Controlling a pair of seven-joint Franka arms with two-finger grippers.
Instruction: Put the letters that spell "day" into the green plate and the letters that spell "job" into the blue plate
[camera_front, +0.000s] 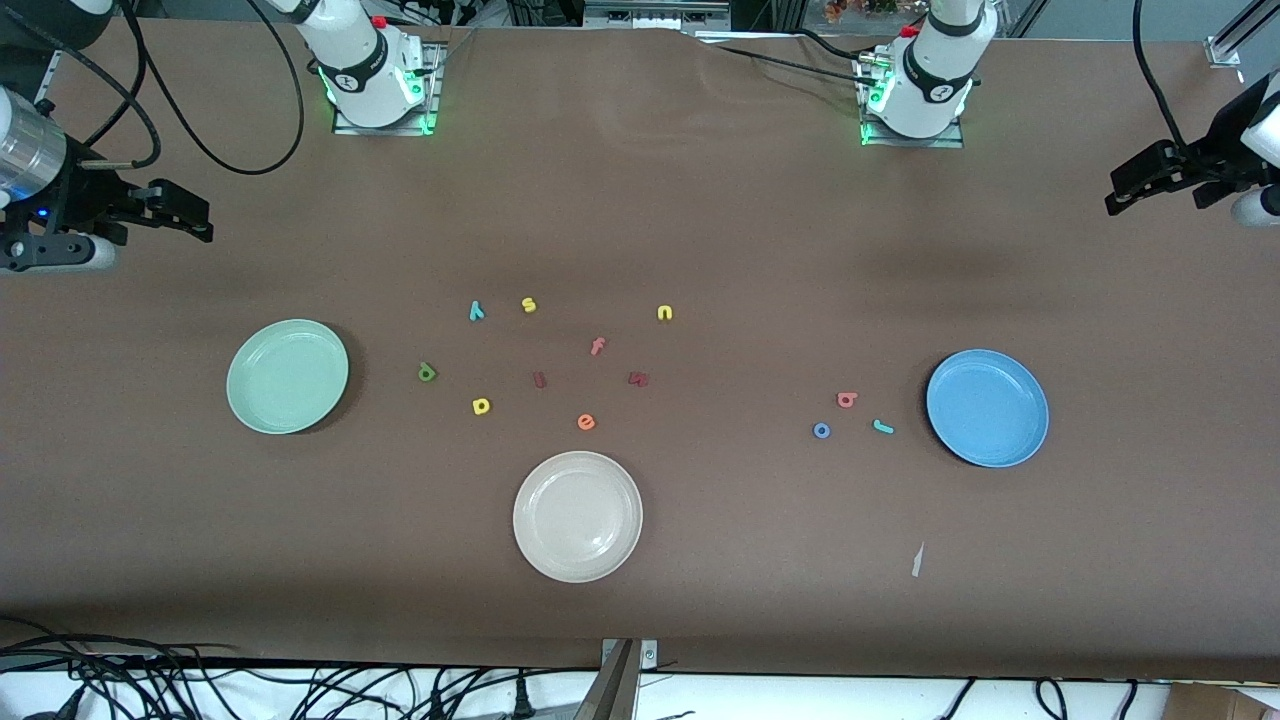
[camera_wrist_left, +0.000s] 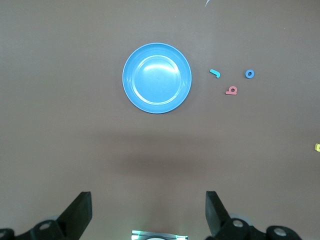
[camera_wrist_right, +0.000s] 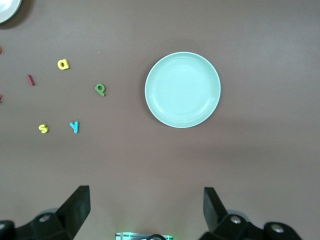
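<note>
Waiting high at the two ends of the brown table (camera_front: 700, 200), both arms look to be at the very start of the job, since neither plate holds a letter. The left gripper (camera_wrist_left: 148, 210) hangs with its jaws spread wide and empty at the left arm's end of the table, and the right gripper (camera_wrist_right: 145, 207) hangs the same way, open and empty, at the right arm's end. Just beside the round sky-blue plate (camera_front: 987, 407), toward the table's middle, lie the salmon-pink foam b (camera_front: 847, 400), the blue foam ring o (camera_front: 821, 430) and the teal hooked j (camera_front: 883, 427), close together but apart from one another. Near the round mint-green plate (camera_front: 287, 376) lies the olive-green foam d (camera_front: 427, 373), with the yellow foam a (camera_front: 481, 406) a little nearer the camera and the teal foam y (camera_front: 476, 311) farther from it. The next move probably calls for a descent onto one small flat letter with a narrow, careful pinch. Distractors crowd the middle: a yellow s (camera_front: 528, 305) just beside the y, a yellow n (camera_front: 665, 313), a pink f (camera_front: 597, 346), an orange e (camera_front: 586, 422), two dark red pieces (camera_front: 539, 379), and a cream-white plate (camera_front: 577, 516) nearest the camera.
</note>
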